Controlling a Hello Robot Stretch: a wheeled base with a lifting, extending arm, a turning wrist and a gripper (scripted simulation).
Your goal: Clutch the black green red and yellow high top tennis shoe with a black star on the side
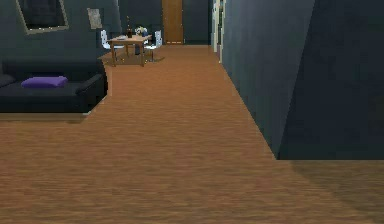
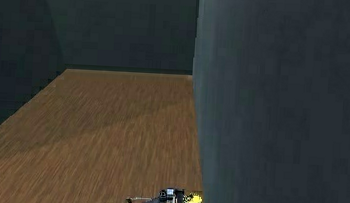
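Note:
At the bottom edge of the arm side view I see the gripper [image 2: 146, 200], a small dark body with thin fingers pointing toward the view's left, low over the wooden floor [image 2: 101, 136]. A small yellow blob [image 2: 192, 201] sits right beside the dark body, close to the foot of the dark wall [image 2: 283, 105]. The blob's shape is too small to name. I cannot tell whether the gripper holds anything.
In the forward view, a dark sofa [image 1: 55, 92] with a purple cushion [image 1: 44, 82] stands at the left. A dining table [image 1: 130, 42] with chairs stands far back beside a wooden door [image 1: 173, 20]. A dark wall [image 1: 300, 70] closes the right. Wooden floor [image 1: 170, 140] runs between.

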